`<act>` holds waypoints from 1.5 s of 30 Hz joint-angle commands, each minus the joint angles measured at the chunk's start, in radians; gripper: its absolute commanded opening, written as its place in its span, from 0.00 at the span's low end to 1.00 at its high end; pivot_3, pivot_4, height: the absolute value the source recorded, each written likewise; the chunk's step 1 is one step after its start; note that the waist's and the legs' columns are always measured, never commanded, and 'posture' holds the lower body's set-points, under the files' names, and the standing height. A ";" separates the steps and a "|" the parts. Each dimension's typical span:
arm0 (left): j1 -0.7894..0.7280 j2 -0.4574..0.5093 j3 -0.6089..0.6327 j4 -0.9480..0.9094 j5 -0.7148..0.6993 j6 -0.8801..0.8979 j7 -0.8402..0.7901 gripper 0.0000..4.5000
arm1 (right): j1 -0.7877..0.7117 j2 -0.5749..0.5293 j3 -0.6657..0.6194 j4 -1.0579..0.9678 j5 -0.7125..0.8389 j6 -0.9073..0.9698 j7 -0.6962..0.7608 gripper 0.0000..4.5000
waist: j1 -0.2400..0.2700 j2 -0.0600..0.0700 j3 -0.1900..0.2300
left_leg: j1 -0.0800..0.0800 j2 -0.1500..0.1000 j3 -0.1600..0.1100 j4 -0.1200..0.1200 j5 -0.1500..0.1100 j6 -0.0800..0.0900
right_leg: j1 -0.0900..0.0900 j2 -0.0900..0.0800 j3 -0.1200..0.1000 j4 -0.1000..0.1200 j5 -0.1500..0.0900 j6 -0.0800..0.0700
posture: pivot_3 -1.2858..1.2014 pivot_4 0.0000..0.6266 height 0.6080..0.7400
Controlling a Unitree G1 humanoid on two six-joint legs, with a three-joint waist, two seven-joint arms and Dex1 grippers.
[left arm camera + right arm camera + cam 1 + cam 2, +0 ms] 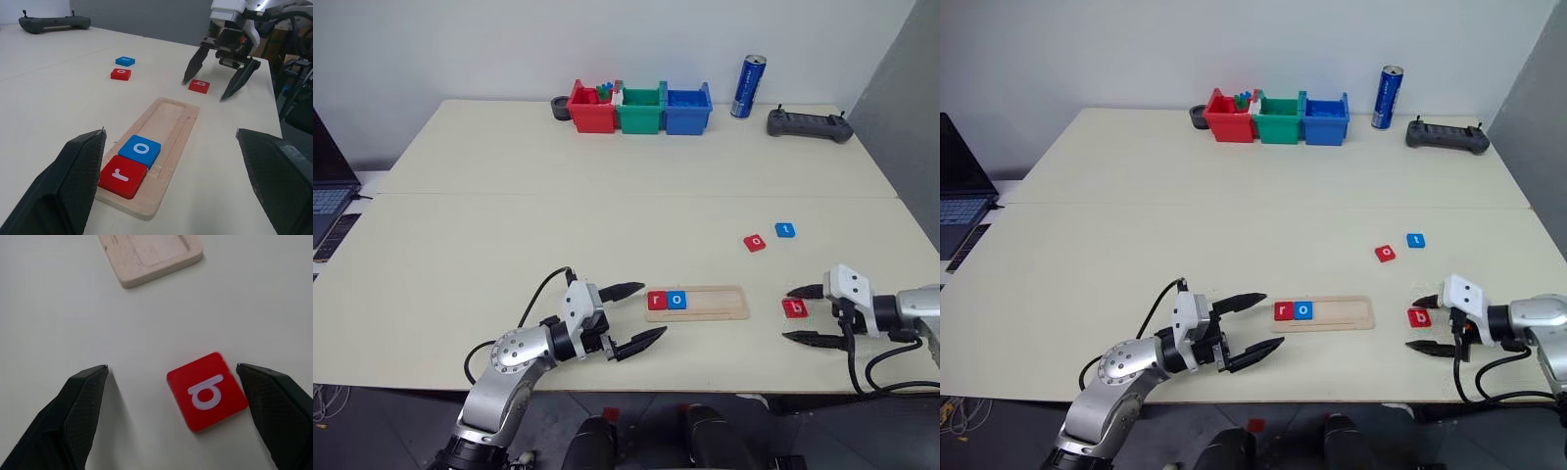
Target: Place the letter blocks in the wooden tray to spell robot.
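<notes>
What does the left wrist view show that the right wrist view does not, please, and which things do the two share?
Left wrist view alone: the red r tile and blue o tile seated in the tray, a loose red tile, a loose blue tile, the dark handheld controller, and the open right gripper.

Right wrist view alone: nothing.

Both: the red b tile, the pale wooden tray and the cream table.

red tile (122, 176) "r", blue tile (140, 151) "o", red tile (207, 390) "b"
</notes>
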 commanded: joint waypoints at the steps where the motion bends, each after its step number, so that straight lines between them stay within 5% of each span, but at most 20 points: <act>1: 0.002 0.002 0.002 -0.020 -0.011 -0.015 -0.002 1.00 | -0.011 -0.006 0.002 0.023 -0.017 -0.028 0.020 0.99 | 0.000 0.000 0.000 | 0.000 0.000 0.000 0.000 0.000 0.000 | 0.000 0.000 0.000 0.000 0.000 0.000 | 0.52 0.24 1.00; 5: 0.003 0.003 0.002 -0.013 -0.010 -0.021 -0.006 1.00 | -0.019 -0.008 0.004 0.053 -0.032 -0.054 0.019 0.80 | 0.001 0.000 0.000 | 0.000 0.000 0.000 0.000 0.000 0.000 | 0.000 0.000 0.000 0.000 0.000 0.000 | 0.52 0.24 1.00; 11: 0.007 0.001 0.001 -0.001 -0.009 -0.031 -0.011 1.00 | -0.029 -0.001 -0.010 0.020 -0.010 -0.026 0.008 0.32 | 0.001 0.000 0.000 | 0.000 0.000 0.000 0.000 0.000 0.000 | 0.000 0.000 0.000 0.001 0.000 0.000 | 0.52 0.24 1.00; 24: 0.017 0.010 0.025 0.048 -0.006 -0.088 -0.039 1.00 | -0.125 0.145 0.084 -0.314 0.001 0.208 -0.132 0.32 | 0.001 0.000 0.000 | 0.000 0.000 -0.001 0.001 0.000 0.000 | 0.000 0.000 -0.001 0.002 0.000 0.000 | 0.52 0.24 1.00; 45: 0.057 0.016 0.022 -0.033 -0.002 -0.072 0.030 1.00 | -0.268 0.284 0.256 -0.273 -0.090 0.226 -0.143 0.32 | 0.003 0.000 0.000 | 0.000 0.000 -0.002 0.000 0.000 0.000 | 0.000 0.000 -0.001 0.003 0.000 -0.001 | 0.52 0.24 1.00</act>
